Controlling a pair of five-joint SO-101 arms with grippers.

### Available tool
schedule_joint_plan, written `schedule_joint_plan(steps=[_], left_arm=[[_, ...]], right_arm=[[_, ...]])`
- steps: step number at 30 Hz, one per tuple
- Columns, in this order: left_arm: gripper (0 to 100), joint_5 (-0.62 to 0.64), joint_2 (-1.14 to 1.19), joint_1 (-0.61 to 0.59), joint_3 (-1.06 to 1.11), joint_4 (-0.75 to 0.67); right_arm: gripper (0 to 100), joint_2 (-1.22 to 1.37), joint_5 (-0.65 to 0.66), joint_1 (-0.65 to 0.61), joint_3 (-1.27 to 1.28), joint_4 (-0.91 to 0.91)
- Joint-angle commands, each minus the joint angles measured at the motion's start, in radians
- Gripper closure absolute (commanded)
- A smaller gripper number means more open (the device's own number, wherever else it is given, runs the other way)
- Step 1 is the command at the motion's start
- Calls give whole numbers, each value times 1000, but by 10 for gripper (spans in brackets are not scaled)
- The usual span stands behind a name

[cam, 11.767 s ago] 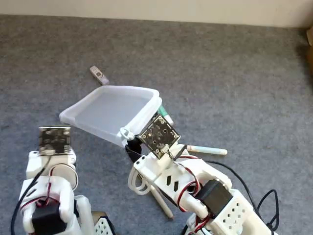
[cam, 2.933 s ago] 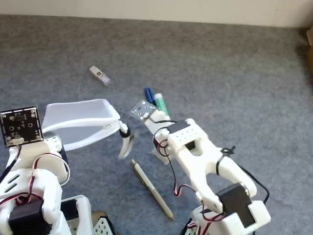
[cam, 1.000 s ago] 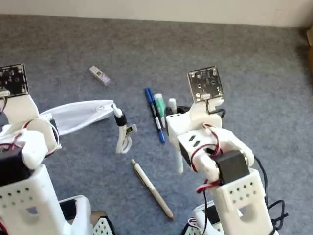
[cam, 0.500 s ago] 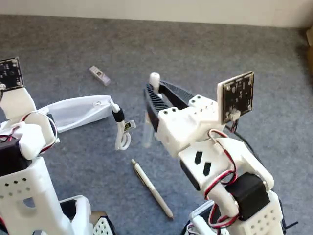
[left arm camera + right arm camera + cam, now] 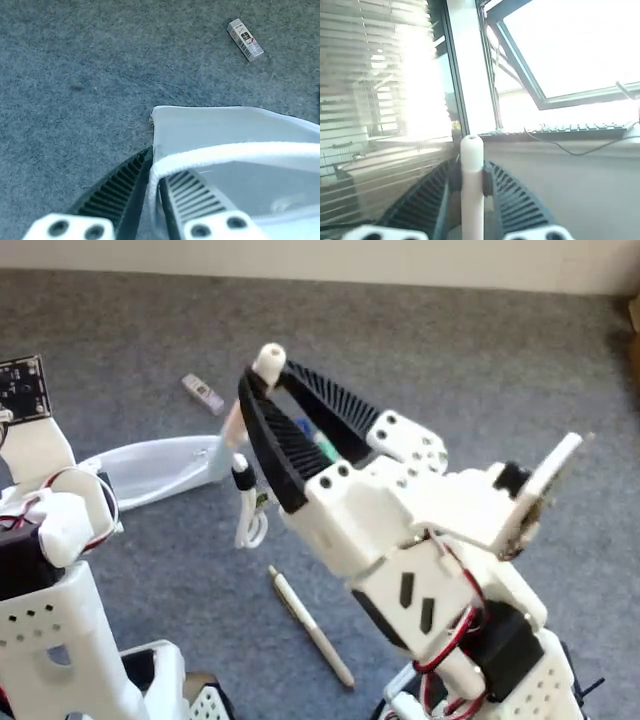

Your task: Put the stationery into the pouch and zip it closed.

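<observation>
Room: the grey carpet (image 5: 480,370) ends at a pale wall strip (image 5: 400,260) along 12 o'clock. Its widest open stretch runs from 12 round to 3 o'clock. The loose items sit from 9 o'clock to the centre.

Right arm: it stands high, close under the overhead camera, forearm tilted up toward 11 o'clock. The right gripper (image 5: 265,375) has its jaws nearly closed, pinching a white marker (image 5: 268,358) just below the cap. The cap pokes out past the jaw tips. The marker's lower length is blurred and, in the high view, crosses in front of the pouch's 3 o'clock end. I can't tell how high it is above the pouch. The wrist camera looks out level at a window (image 5: 570,45) and blinds (image 5: 370,75), with the marker upright between the ribbed jaws.

Left arm: it is low at 8 o'clock. The left gripper (image 5: 154,161) has its jaws closed tight on the rim at the pouch's end.

Pouch (image 5: 160,468): white, lying on the carpet at 9 o'clock, long axis roughly 9 to 3. The zip pull (image 5: 252,525) with its white loop hangs off the 3 o'clock end.

Loose stationery: a small box (image 5: 203,393) lies at 11 o'clock, apart from the pouch. A cream pen (image 5: 312,628) lies at 6 o'clock. A blue pen (image 5: 303,426) and a green marker (image 5: 322,444) lie side by side near the centre, seen through the gap between the right jaws.
</observation>
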Motion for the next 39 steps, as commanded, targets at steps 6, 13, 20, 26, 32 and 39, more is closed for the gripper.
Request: schedule_joint_plan(steps=[6, 13, 20, 26, 32, 39], left_arm=[[993, 14, 24, 35, -13, 5], [993, 14, 24, 33, -13, 5], [993, 14, 24, 30, -13, 5], [993, 12, 24, 30, -13, 5], [993, 12, 24, 30, -13, 5], [993, 12, 24, 35, -13, 5]], right_arm=[[994, 156, -12, -53, -54, -150], [994, 229, -8, -74, -39, -154], [994, 251, -5, -74, 108, -278], [994, 242, -5, -74, 248, -297], [994, 243, 49, -76, 341, -297], [925, 243, 117, -127, 369, -288]])
